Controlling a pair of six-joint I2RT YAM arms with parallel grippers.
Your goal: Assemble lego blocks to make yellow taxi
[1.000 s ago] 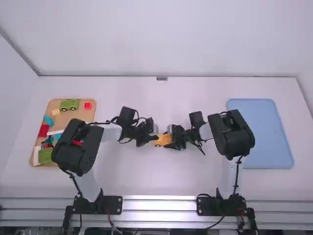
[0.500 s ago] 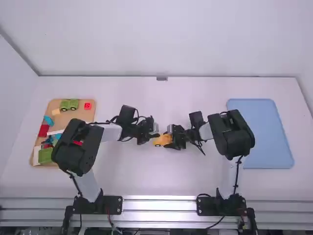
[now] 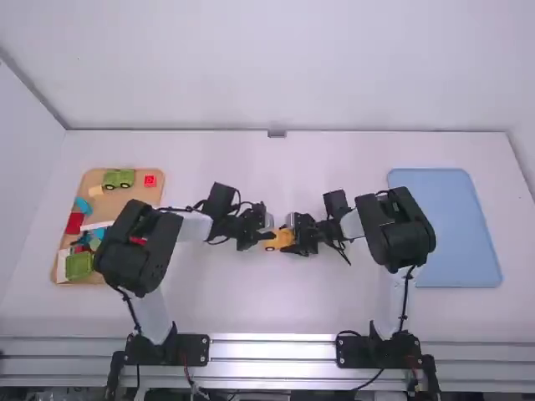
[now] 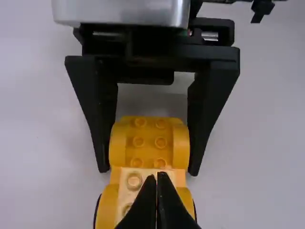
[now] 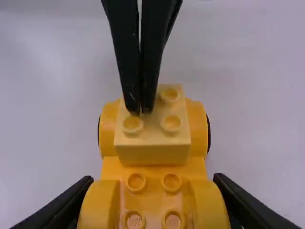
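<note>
My left gripper [image 3: 262,237] and right gripper [image 3: 296,241] meet at the yellow car [image 3: 277,240] mid-table. Shut and holding nothing, the left gripper [image 4: 157,177] has its fingertips over the pale yellow block [image 4: 125,194]. That block [image 5: 152,151] sits across the wheeled end of the yellow car base [image 5: 153,171], and the left fingertips are down among its studs in the right wrist view. The right gripper [image 5: 152,180] is shut on the other end of the base, one finger along each side. The wheels are partly hidden.
On the left, a wooden tray [image 3: 155,198] holds a green vehicle [image 3: 119,178], a red block [image 3: 150,180], a pale block [image 3: 96,190] and several other pieces, partly covered by the left arm. A blue tray [image 3: 458,225] lies at the right.
Half a second ago the yellow car was slightly tilted; now it looks level. My left arm has shifted a little to the right, its gripper closer to the car. The right arm has stayed put.
</note>
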